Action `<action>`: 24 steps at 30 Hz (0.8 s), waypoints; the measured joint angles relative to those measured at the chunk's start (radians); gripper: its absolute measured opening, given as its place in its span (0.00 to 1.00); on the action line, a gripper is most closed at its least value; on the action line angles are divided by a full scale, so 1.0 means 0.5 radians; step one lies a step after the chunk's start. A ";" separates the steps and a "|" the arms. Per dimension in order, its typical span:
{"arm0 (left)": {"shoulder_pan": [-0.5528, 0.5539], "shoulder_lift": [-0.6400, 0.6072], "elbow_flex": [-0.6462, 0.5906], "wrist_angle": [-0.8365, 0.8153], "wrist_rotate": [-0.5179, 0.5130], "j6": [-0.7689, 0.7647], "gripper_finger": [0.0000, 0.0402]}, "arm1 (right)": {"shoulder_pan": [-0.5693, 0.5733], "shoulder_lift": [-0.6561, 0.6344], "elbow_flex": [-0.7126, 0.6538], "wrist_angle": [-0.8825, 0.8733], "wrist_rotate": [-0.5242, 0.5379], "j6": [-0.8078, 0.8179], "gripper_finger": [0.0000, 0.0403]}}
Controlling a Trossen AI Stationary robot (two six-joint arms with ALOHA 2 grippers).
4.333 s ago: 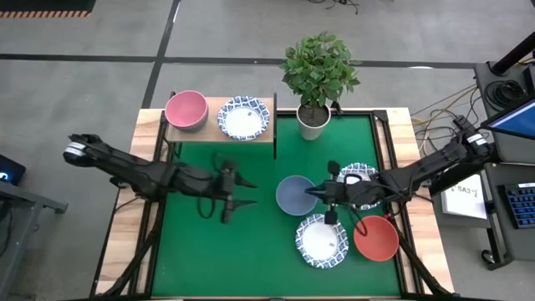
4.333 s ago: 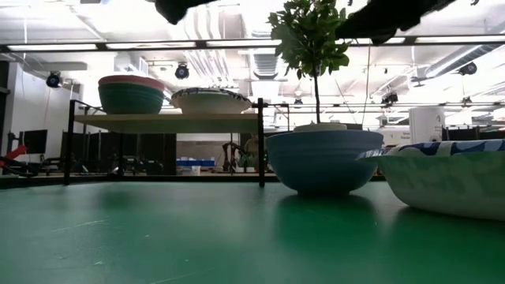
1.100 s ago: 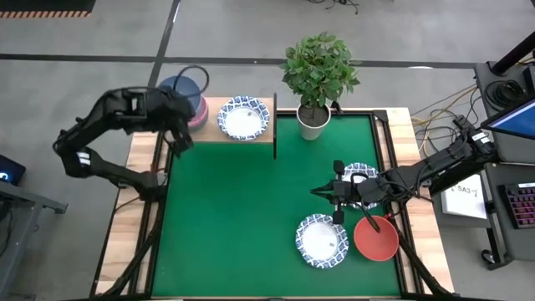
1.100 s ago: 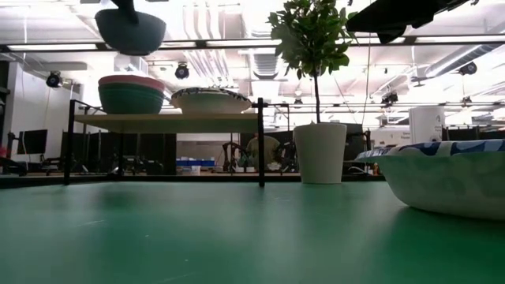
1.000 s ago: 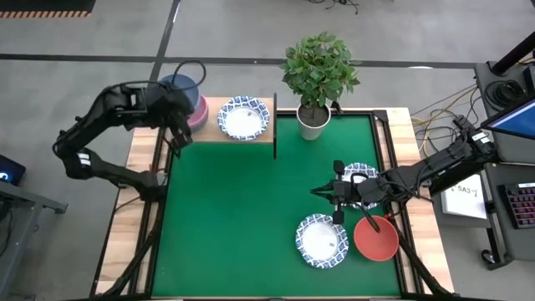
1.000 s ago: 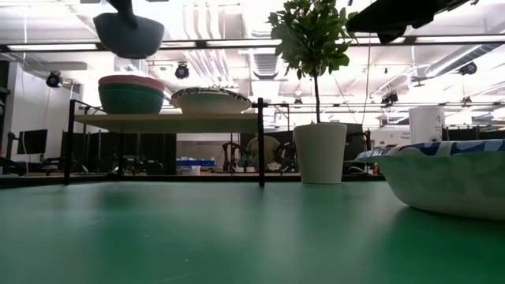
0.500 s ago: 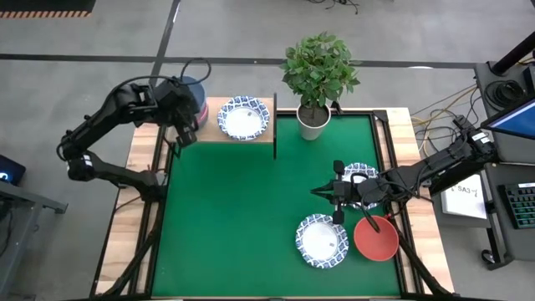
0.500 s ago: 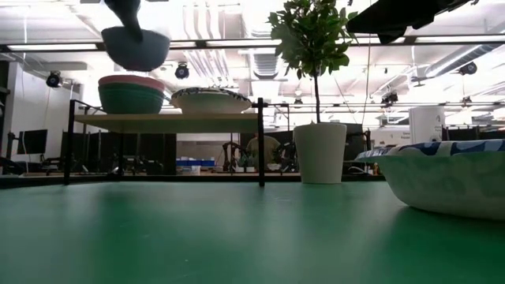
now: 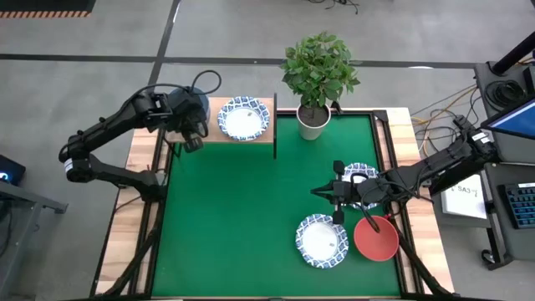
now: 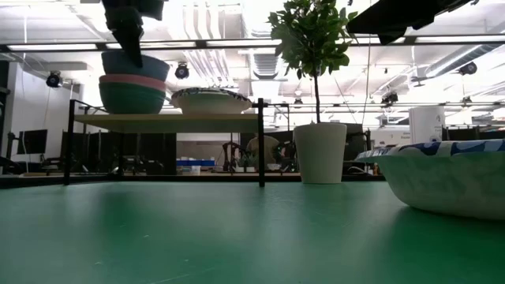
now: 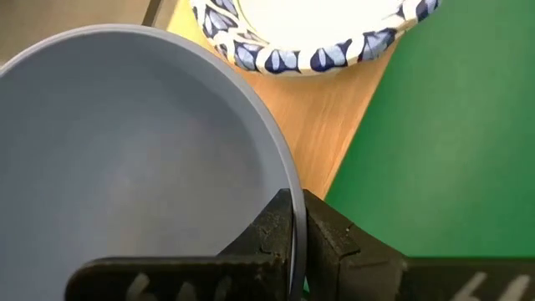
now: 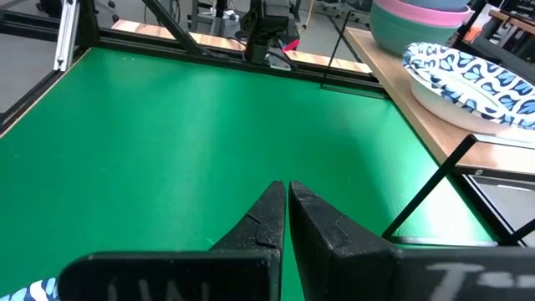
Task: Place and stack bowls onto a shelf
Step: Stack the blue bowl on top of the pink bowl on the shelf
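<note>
step: left gripper (image 11: 292,219) jaws pinch the rim of the round grey-blue bowl (image 11: 125,159), nested on the pink-and-green stack at the light-wood shelf (image 9: 213,134)'s left end
next: probably just let go, lift clear
right gripper (image 12: 287,201): jaws closed, empty, over green table, a little right of its middle
hidden: the stack below, from above

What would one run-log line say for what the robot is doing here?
left gripper: shut on grey-blue bowl, atop pink bowl on wooden shelf | right gripper: shut, idle over green table
</note>
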 joint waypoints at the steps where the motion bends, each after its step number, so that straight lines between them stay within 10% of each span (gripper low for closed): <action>1: 0.000 0.000 -0.012 0.006 0.000 -0.002 0.00 | 0.000 0.000 0.000 0.000 0.000 0.000 0.02; 12: 0.022 -0.006 -0.100 0.087 -0.006 -0.017 0.03 | 0.000 0.000 -0.001 -0.001 0.000 -0.001 0.02; 24: 0.035 -0.052 0.014 0.068 -0.008 -0.012 0.34 | 0.000 0.000 -0.001 0.000 0.000 0.004 0.02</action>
